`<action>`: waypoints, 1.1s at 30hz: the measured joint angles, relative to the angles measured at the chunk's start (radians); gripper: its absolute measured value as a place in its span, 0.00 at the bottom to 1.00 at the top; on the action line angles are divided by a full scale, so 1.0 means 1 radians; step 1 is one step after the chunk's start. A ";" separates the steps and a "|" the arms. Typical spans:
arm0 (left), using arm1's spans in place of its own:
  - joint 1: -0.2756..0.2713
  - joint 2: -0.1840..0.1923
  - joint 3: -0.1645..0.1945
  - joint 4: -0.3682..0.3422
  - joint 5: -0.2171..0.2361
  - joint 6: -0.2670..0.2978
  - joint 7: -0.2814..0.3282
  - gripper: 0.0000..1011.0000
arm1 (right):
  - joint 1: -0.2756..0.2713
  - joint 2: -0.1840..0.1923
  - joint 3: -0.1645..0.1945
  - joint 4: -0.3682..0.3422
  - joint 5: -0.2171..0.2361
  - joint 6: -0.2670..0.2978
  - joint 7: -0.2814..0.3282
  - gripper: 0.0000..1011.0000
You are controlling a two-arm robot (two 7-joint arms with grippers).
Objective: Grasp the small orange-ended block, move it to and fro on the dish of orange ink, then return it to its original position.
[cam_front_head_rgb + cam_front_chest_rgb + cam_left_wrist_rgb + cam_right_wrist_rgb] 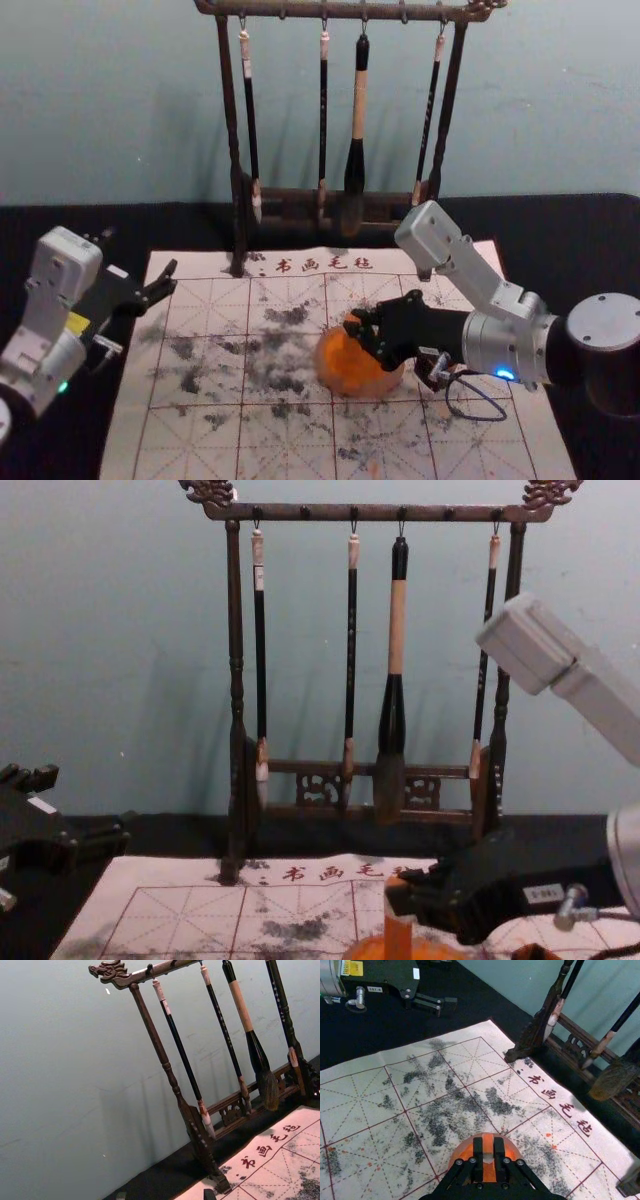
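Now, the right gripper (362,332) has its fingers (478,1152) closed on the small orange-ended block (398,930), one on each side of it. The block stands roughly upright at the dish of orange ink (362,383), orange above and below with a pale patch between; whether its lower end touches the ink, I cannot tell. The dish is round and translucent, and the right gripper reaches over it from the right side. Close to the dish, under that gripper, the chest view catches a small dark-edged thing with orange on it (535,953), too cut off to identify. The dish rests on a pale calligraphy felt mat (200,440) ruled in red squares with dashed guide lines, marked with black ink smudges and a few orange specks. Red characters run along its far edge. Beyond that edge rises a dark wooden brush rack (340,12), its crossbar ends carved, with three slim brushes (351,660) and one thick brush (397,630) hanging tip down. The thick one has a pale wooden section in its dark handle. The left gripper (139,251) hangs at the left of the mat, its fingers spread, over the black-covered desk (60,225). A plain greenish-grey wall (110,100) stands behind it all.
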 joint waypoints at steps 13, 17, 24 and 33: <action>0.000 0.000 0.000 0.000 0.000 0.000 0.000 0.99 | -0.004 -0.012 0.000 0.015 0.009 0.001 0.002 0.08; 0.000 0.000 0.000 0.000 0.000 0.000 0.000 0.99 | -0.005 -0.012 0.000 0.020 0.011 -0.001 0.002 0.08; 0.000 0.000 0.000 0.000 0.000 0.000 0.000 0.99 | -0.004 -0.015 -0.001 0.027 0.009 -0.003 -0.002 0.08; 0.000 0.000 0.000 0.000 0.000 0.000 0.000 0.99 | -0.003 -0.015 0.003 0.034 0.000 -0.008 -0.011 0.08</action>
